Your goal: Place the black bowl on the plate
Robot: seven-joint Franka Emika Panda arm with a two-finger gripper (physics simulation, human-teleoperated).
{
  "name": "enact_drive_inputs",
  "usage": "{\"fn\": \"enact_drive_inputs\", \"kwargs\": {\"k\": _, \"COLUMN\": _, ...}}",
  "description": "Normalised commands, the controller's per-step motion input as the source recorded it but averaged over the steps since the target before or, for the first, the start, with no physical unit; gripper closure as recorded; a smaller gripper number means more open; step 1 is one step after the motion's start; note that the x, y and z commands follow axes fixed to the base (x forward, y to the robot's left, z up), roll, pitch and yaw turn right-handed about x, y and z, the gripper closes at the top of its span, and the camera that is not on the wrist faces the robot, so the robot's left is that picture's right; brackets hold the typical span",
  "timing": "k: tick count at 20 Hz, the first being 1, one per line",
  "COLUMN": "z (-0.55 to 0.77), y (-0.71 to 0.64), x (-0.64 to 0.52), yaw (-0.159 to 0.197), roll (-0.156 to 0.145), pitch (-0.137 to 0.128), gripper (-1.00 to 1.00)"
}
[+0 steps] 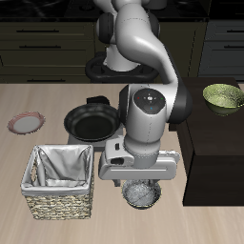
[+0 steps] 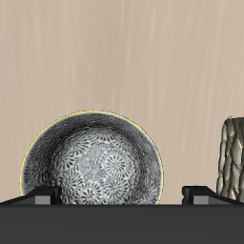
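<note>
The black bowl (image 1: 143,195), dark outside with a speckled grey-white inside, stands upright on the table near its front edge. It fills much of the wrist view (image 2: 92,164). My gripper (image 1: 142,181) hangs just above it, open and empty, with the fingers (image 2: 43,195) spread wide; one finger is over the bowl and the other is just outside its rim. The plate (image 1: 26,123), with a pinkish-red rim and pale centre, lies far off at the table's side edge, past the basket, with nothing on it.
A woven basket with a cloth lining (image 1: 62,179) stands beside the bowl and shows in the wrist view (image 2: 232,157). A black frying pan (image 1: 92,124) lies behind the basket. A yellow-green patterned bowl (image 1: 224,98) sits on a dark raised surface (image 1: 214,152).
</note>
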Motion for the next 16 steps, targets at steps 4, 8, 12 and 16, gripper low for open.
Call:
{"fn": "enact_drive_inputs", "kwargs": {"k": 4, "z": -0.39, "y": -0.07, "x": 0.08, "yaw": 0.012, "roll": -0.020, "pitch": 0.042, "gripper": -1.00}}
{"fn": "enact_drive_inputs", "kwargs": {"k": 8, "z": -0.32, "y": -0.11, "x": 0.05, "yaw": -0.014, "roll": -0.027, "pitch": 0.045, "gripper": -1.00}}
{"fn": "enact_drive_inputs", "kwargs": {"k": 12, "z": -0.41, "y": -0.11, "x": 0.04, "yaw": -0.027, "roll": -0.014, "pitch": 0.079, "gripper": -1.00}}
{"fn": "enact_drive_inputs", "kwargs": {"k": 16, "z": -0.10, "y": -0.09, "x": -0.03, "yaw": -0.004, "roll": 0.010, "pitch": 0.009, "gripper": 1.00}}
